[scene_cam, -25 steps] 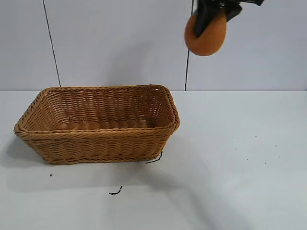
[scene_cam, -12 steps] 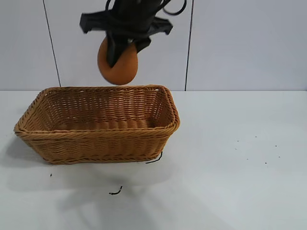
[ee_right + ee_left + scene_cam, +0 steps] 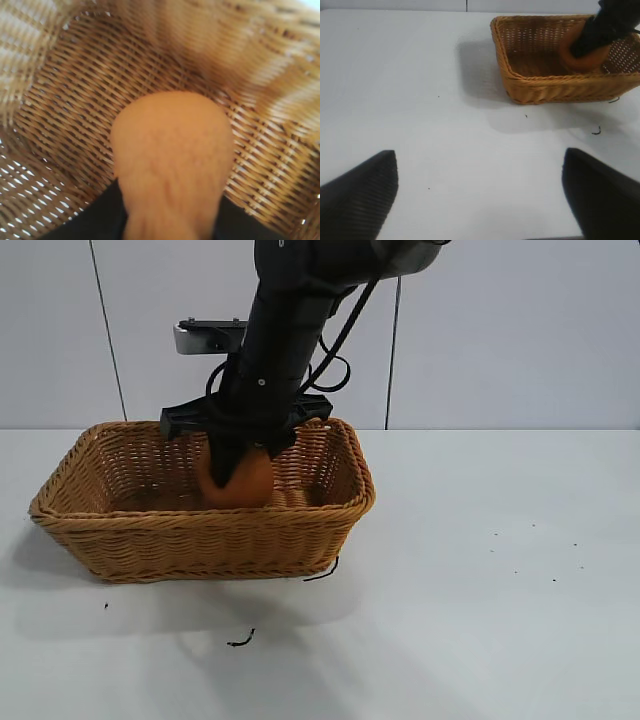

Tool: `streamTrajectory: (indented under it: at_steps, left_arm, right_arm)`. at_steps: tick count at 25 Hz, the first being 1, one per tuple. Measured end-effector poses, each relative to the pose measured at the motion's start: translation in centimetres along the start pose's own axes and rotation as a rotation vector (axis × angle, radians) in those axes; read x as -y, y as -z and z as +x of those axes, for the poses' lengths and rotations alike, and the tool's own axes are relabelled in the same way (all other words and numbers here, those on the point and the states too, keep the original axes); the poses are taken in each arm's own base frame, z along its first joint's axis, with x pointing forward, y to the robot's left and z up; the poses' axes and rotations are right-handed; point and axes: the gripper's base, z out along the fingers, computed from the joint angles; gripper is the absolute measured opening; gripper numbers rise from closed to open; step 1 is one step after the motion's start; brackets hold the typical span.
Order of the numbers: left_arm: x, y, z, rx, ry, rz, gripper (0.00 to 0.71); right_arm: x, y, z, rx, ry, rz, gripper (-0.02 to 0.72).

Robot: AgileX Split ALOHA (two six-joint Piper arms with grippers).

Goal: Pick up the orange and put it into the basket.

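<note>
The tan wicker basket (image 3: pixel 200 535) stands on the white table at the left. My right gripper (image 3: pixel 235 475) reaches down into it from above and is shut on the dull-orange orange (image 3: pixel 245 483), which hangs inside the basket just above its floor. In the right wrist view the orange (image 3: pixel 172 150) fills the middle between my black fingers (image 3: pixel 92 217), with the woven basket floor (image 3: pixel 75 95) close behind it. The left wrist view shows the basket (image 3: pixel 540 87) and the orange (image 3: pixel 582 59) far off. My left gripper (image 3: pixel 480 192) is open and empty over bare table.
A short dark string (image 3: pixel 240 640) lies on the table in front of the basket, another (image 3: pixel 322 572) at its front right corner. Small dark specks dot the table at the right. A pale wall stands behind.
My right arm has carried the orange from high at the right, leftward over the basket, then down into it. The basket has not moved.
</note>
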Motion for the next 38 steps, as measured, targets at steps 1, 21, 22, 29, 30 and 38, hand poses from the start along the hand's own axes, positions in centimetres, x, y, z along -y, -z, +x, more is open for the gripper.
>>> streamTrajectory:
  at_steps: [1, 21, 22, 29, 30, 38]
  left_arm:
    - [0.0, 0.0, 0.0, 0.000, 0.000, 0.000, 0.639]
    - [0.0, 0.0, 0.0, -0.001, 0.000, 0.000, 0.639]
    - [0.0, 0.0, 0.0, -0.001, 0.000, 0.000, 0.639]
    - [0.0, 0.0, 0.0, -0.001, 0.000, 0.000, 0.639]
    - [0.0, 0.0, 0.0, -0.001, 0.000, 0.000, 0.639]
    - [0.0, 0.0, 0.0, -0.001, 0.000, 0.000, 0.639]
  right_arm:
    - [0.0, 0.7, -0.4, 0.015, 0.011, 0.010, 0.672]
    - [21.7, 12.0, -0.1, 0.064, -0.399, 0.288, 0.676]
    - [22.8, 12.3, 0.4, 0.055, -0.424, 0.297, 0.676]
    - [27.7, 14.0, 2.8, 0.044, -0.532, 0.339, 0.676]
    - [28.1, 14.1, 3.0, 0.042, -0.541, 0.343, 0.676]
    - [27.9, 15.1, 4.7, -0.004, -0.558, 0.326, 0.676]
